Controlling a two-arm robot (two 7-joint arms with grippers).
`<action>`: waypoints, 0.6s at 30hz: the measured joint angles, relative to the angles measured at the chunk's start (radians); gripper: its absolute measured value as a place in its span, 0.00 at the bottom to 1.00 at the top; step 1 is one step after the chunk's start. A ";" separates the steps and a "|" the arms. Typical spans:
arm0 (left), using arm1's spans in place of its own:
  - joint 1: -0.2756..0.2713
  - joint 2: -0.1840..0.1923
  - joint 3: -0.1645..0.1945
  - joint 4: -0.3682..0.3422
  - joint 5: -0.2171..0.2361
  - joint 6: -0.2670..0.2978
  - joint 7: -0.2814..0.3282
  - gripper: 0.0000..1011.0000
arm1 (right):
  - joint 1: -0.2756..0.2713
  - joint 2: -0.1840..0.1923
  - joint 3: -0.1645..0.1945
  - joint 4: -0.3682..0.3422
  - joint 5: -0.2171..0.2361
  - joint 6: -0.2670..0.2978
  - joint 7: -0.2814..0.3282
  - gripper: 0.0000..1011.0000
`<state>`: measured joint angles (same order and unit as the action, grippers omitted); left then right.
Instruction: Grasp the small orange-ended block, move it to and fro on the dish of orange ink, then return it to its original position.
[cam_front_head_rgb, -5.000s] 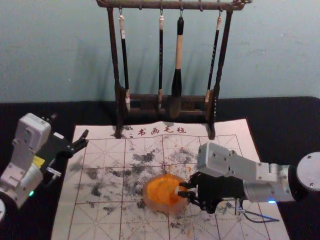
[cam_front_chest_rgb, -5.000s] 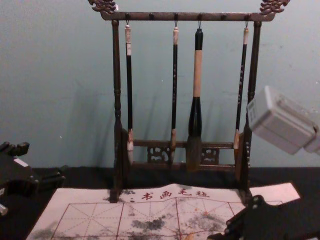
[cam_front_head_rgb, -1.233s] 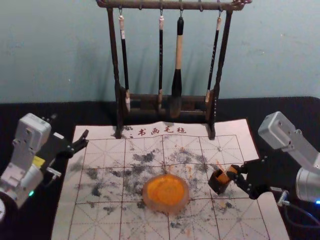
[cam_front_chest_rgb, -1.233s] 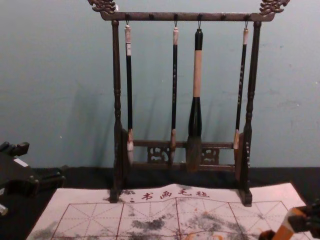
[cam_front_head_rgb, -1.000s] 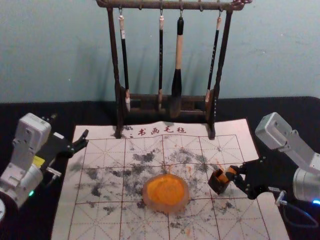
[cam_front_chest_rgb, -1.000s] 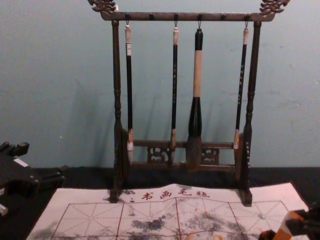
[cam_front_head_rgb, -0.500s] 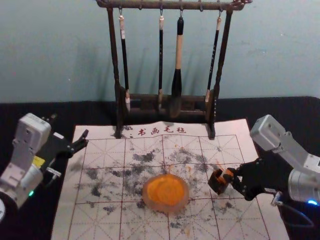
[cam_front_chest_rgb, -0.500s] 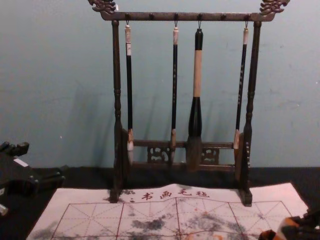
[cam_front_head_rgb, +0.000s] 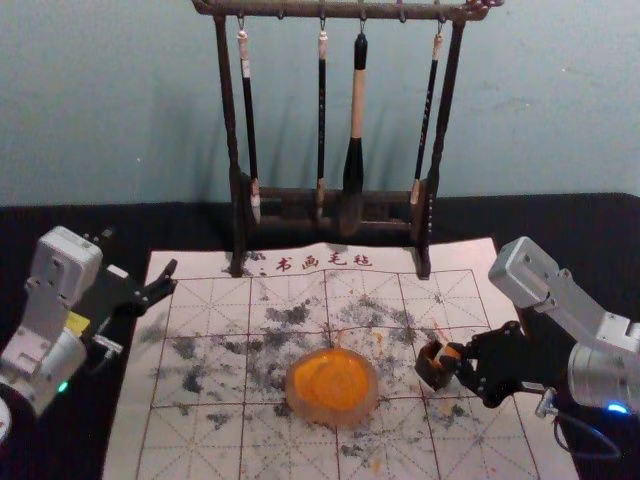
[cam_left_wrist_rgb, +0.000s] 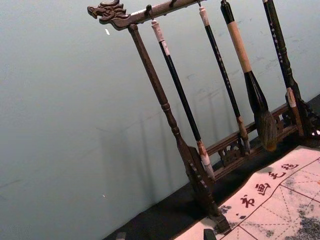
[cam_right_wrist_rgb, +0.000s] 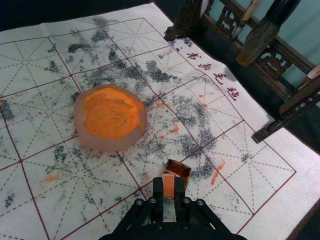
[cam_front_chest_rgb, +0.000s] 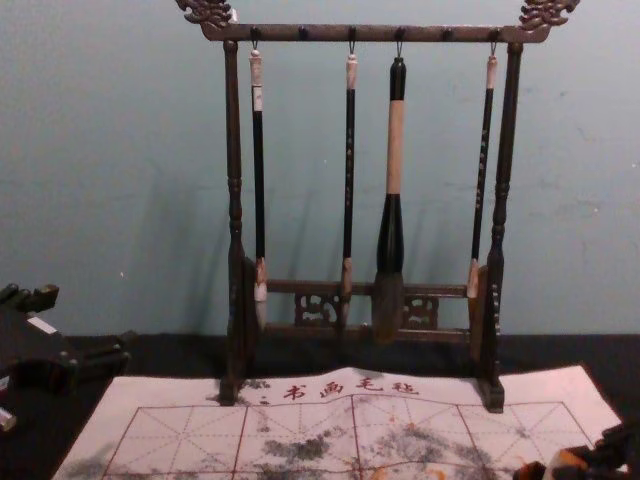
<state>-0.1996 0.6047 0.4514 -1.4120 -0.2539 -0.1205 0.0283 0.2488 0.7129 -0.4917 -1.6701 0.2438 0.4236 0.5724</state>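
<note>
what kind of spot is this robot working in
Probably a calligraphy or ink-painting desk: brushes hang from a wooden rack, a felt mat with grid lines lies below, and a dish of orange ink sits on it.

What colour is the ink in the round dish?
The ink is bright orange, best seen in the right wrist view.

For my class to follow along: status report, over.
Right gripper, over mat right side, shut on orange-ended block. Left gripper open, parked, mat's left edge. Possibly in the way: small dark box at block.
</note>
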 joint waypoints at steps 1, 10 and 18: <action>0.000 0.000 0.000 0.000 0.000 0.000 0.000 0.99 | 0.001 0.000 -0.001 0.001 -0.001 0.000 0.001 0.09; 0.000 0.000 0.000 0.000 0.000 0.000 0.000 0.99 | 0.013 -0.009 -0.013 0.015 -0.013 0.003 0.005 0.09; 0.000 0.000 0.000 0.000 0.000 0.000 0.000 0.99 | 0.016 -0.014 -0.015 0.022 -0.019 0.000 0.006 0.09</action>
<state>-0.1995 0.6047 0.4514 -1.4119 -0.2539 -0.1205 0.0283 0.2644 0.6987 -0.5068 -1.6480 0.2246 0.4239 0.5781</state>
